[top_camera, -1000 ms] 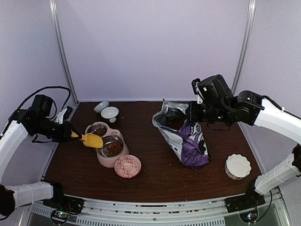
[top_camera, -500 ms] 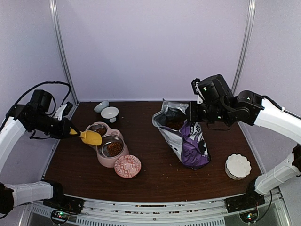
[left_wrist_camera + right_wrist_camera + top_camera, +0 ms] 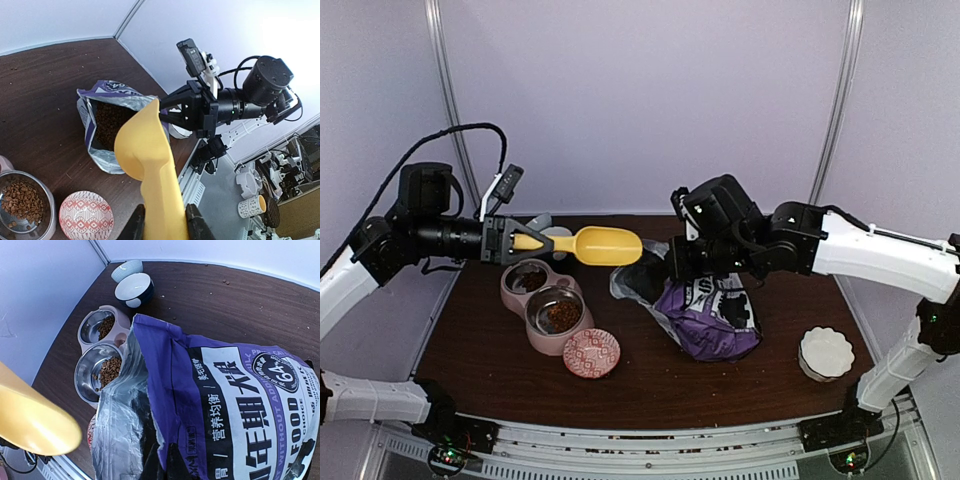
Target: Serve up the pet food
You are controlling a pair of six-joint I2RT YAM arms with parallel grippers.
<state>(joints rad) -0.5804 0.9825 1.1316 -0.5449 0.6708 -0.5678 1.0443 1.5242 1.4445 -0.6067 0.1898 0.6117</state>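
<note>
From above, the left gripper (image 3: 515, 241) clamps the yellow scoop (image 3: 605, 245) by its handle, long axis level, bowl pointing right toward the purple bag (image 3: 710, 315), whose rim the right gripper (image 3: 675, 268) pinches tight. Left wrist view: kibble (image 3: 111, 122) lies inside the bag's mouth, just left of the scoop's tip. Right wrist view: scoop lower left, bag centre-right.
</note>
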